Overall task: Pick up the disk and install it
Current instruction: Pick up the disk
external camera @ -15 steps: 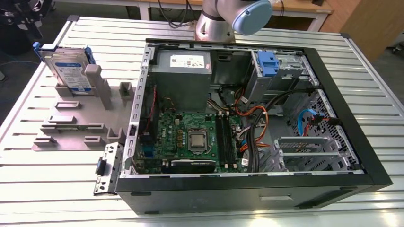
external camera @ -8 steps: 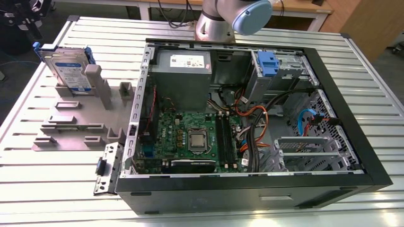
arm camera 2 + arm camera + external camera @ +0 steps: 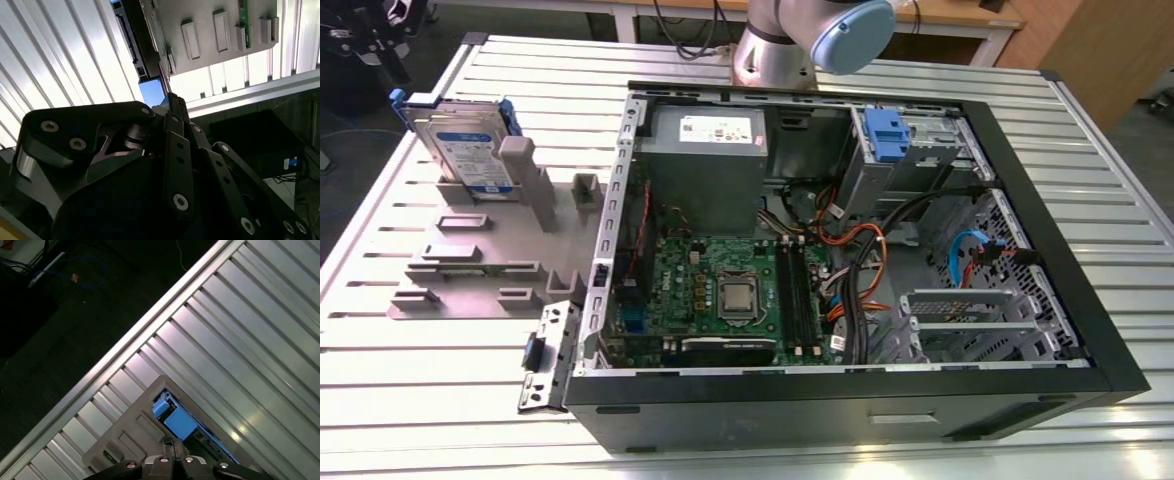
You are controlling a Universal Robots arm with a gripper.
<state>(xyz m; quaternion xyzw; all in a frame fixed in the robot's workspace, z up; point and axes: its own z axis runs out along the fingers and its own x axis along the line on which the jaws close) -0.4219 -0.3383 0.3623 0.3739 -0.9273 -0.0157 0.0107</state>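
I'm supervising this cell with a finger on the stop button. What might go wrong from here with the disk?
1. The hand hangs over the disk, which stands on edge in the grey holder, and its tips look shut; descending like that, it would likely strike the blue rail rather than straddle it.
2. Orange cables lie loose inside the open case near the drive bay; the disk may snag there.
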